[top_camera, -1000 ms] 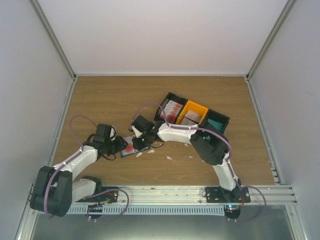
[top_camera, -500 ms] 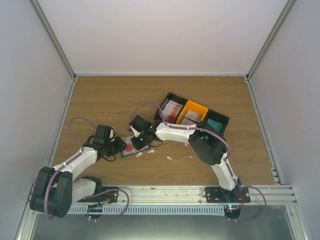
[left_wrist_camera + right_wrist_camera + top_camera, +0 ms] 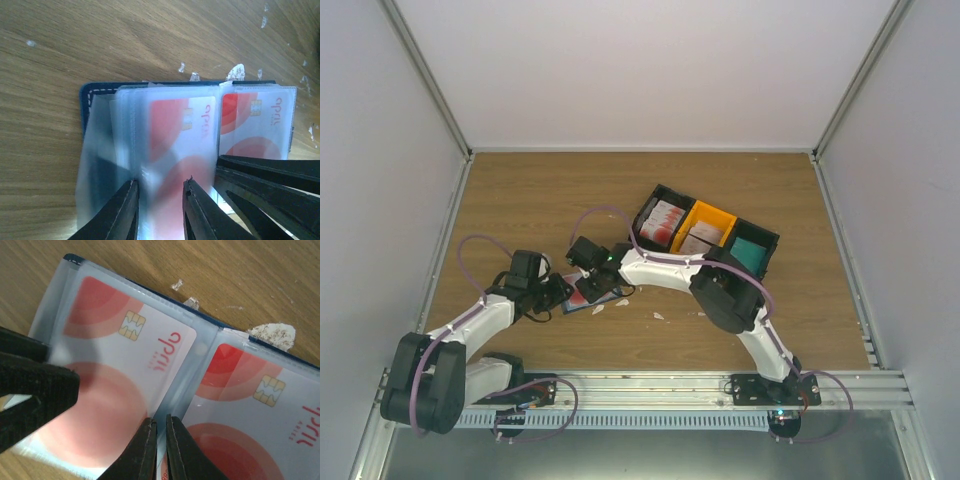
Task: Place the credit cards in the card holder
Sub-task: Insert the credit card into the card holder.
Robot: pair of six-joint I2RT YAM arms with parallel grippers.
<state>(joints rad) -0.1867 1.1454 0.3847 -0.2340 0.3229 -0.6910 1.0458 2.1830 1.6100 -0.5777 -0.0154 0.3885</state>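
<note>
The card holder (image 3: pixel 582 298) lies open on the table, navy edge (image 3: pixel 87 100) with clear sleeves. Red-and-white credit cards sit in its left sleeve (image 3: pixel 115 350) and right sleeve (image 3: pixel 250 400); both also show in the left wrist view (image 3: pixel 180 125) (image 3: pixel 255 120). My left gripper (image 3: pixel 563 295) is open, its tips (image 3: pixel 160 187) resting on the left sleeve; one of its fingers (image 3: pixel 35 385) shows in the right wrist view. My right gripper (image 3: pixel 592 290) stands at the fold between the sleeves (image 3: pixel 160 422), jaws nearly closed.
A row of tray boxes stands at the back right: a black one (image 3: pixel 662 222) with red-and-white cards, an orange one (image 3: pixel 705 228) with pale cards, and a black one with a teal inside (image 3: pixel 752 250). White scraps (image 3: pixel 658 316) (image 3: pixel 272 334) lie beside the holder.
My right gripper has turned a little, its tips staying nearly in place. The left gripper and the holder have stayed in place.
</note>
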